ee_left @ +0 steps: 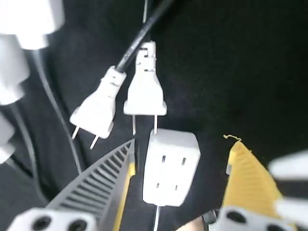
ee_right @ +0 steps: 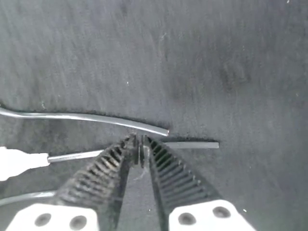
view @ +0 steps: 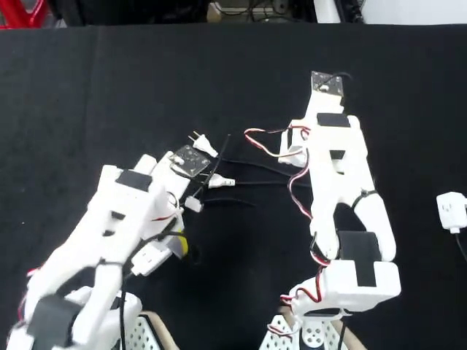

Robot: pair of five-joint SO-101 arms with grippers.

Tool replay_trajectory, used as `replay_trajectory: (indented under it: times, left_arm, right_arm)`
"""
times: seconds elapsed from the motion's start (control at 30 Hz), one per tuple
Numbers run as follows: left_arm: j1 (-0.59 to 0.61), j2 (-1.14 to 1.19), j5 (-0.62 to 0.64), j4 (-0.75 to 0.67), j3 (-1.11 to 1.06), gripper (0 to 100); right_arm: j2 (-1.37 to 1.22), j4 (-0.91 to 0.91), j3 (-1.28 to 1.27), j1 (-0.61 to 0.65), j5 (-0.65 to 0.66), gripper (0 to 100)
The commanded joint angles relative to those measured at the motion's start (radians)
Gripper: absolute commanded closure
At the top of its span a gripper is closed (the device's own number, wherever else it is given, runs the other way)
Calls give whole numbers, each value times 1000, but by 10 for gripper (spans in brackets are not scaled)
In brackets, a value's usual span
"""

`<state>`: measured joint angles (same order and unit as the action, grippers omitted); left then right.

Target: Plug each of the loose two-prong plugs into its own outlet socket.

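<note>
The black tabletop (view: 146, 80) fills the high view. The left arm (view: 109, 233) comes in from about 7 o'clock and the right arm (view: 336, 168) from about 5 o'clock. The right end effector is hidden under the arm's own wrist in that view.

In its wrist view the left end effector (ee_left: 184, 143) is spread wide. A white outlet block (ee_left: 171, 166) with two pairs of slots sits between the fingers. One finger (ee_left: 113, 175) is close beside the block and a clear gap is left on the yellow finger's side, so nothing is clamped.

The right end effector (ee_right: 140, 143) is closed with its tips pressed together just above the cloth. A thin black cord (ee_right: 190, 144) with a cut end passes at the tips. Whether it is pinched or merely lies beneath cannot be told.

A second outlet socket (view: 452, 210) lies at the 3 o'clock edge, partly cut off by the frame and well apart from both arms.

Near the centre, slightly toward 9 o'clock, an upper plug (view: 204, 142) and a lower plug (view: 221, 182) lie just beyond the left wrist.

Up close, a straight white plug (ee_left: 144, 96) points its two prongs at the outlet block, their tips just short of it. An angled plug (ee_left: 96, 113) on a black cable lies beside it. How these match the plugs in the high view cannot be settled.

Blurred white shapes (ee_left: 19, 43) at that view's edge are hard to make out.
</note>
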<state>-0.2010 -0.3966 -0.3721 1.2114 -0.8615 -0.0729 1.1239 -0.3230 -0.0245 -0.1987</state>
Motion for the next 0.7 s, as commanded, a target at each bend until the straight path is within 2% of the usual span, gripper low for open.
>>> replay_trajectory:
  times: [0.0,0.2,0.4,0.53,0.67]
  left_arm:
    - [85,-281,12,106,50,666]
    - [392,-671,-3,114,-48,659]
    - [509,-729,-49,32,-197,660]
    - [615,-715,-48,-81,-278,660]
    - [680,-740,-49,-109,-325,660]
  right_arm:
    - [50,69,71,14,-43,986]
    - [143,216,53,157,-153,986]
    - [165,275,-10,416,-276,986]
    - [165,210,-93,620,-341,986]
    - [165,46,-163,743,-454,985]
